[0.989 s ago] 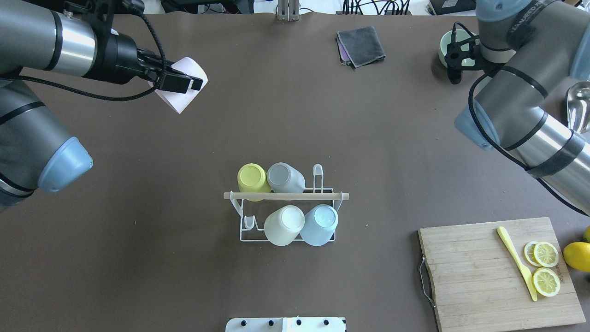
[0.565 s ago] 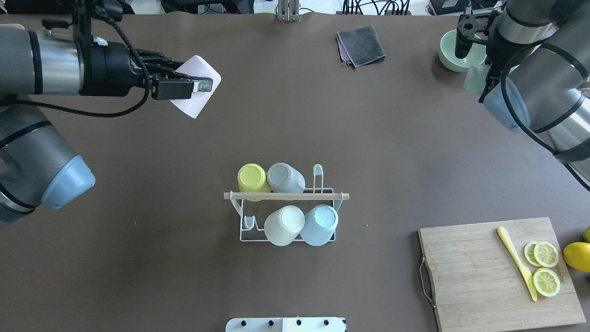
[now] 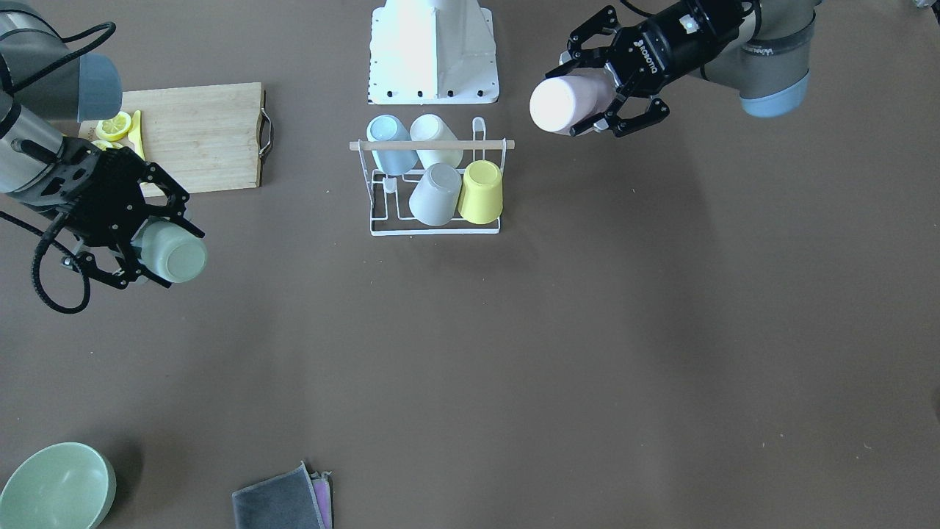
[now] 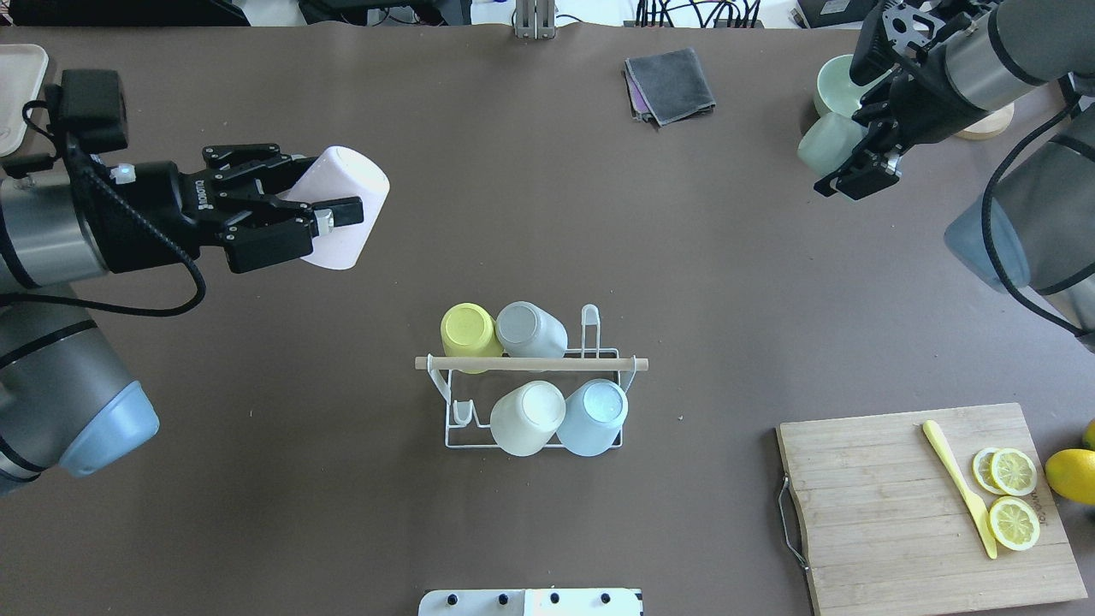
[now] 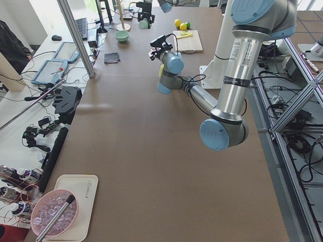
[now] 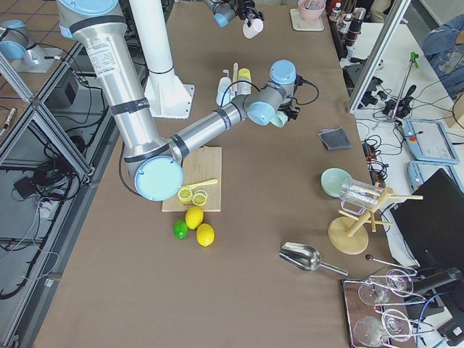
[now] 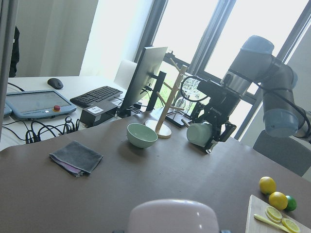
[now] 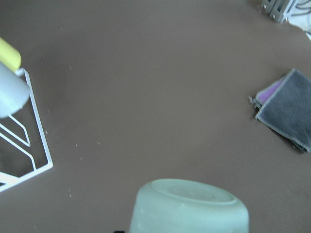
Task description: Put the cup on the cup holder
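Left pincer clamps a pink cup left of the cup holder; right pincer clamps a green cup well right of it. Misaligned, either cup could miss a free prong and shove the holder.

The left arm reaches in roughly level, and the left gripper grips a pink cup turned sideways. The right arm stretches to the table's far side, and the right gripper, angled down, clasps a pale green cup.
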Tool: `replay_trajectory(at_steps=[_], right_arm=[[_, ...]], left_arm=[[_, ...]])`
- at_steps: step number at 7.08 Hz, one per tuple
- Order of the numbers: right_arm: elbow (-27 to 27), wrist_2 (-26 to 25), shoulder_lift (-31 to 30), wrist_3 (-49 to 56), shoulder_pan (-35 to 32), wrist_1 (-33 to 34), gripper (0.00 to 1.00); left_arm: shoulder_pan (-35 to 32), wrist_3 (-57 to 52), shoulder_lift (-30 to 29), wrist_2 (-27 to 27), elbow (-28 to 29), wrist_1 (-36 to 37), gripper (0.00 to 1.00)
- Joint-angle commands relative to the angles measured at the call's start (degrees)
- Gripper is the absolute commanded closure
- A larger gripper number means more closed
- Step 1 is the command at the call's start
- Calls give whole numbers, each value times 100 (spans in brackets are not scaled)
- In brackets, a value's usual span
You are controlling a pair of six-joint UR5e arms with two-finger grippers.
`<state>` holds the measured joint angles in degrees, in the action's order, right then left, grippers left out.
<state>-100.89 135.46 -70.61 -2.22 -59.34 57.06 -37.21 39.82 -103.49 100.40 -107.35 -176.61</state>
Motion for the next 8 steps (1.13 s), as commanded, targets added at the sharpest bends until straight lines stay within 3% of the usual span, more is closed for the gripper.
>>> replay_trajectory(at_steps=[1,3,5,6,8], right_arm=[[34,-228,-23,-2248,255,-2094,100],[-123,-1743,21,-3567,1200,-3231,100],[-159,-3298,161,-3706,2360,-3307,100],[-133,-3663,223,-3698,2670,-3263,100],[-80,-3736,232,-3672,2805,-3219,100]], left_arm=[[1595,-1111,-22,-2084,-67,-58,100],[2713,-1720,-40,-3511,-171,-250,100],[3158,-2607,-31,-4420,-128,-585,100],[3185,-2637,-101,-4502,-85,-586,100],[3211,-2655,-416,-4686,353,-638,100]])
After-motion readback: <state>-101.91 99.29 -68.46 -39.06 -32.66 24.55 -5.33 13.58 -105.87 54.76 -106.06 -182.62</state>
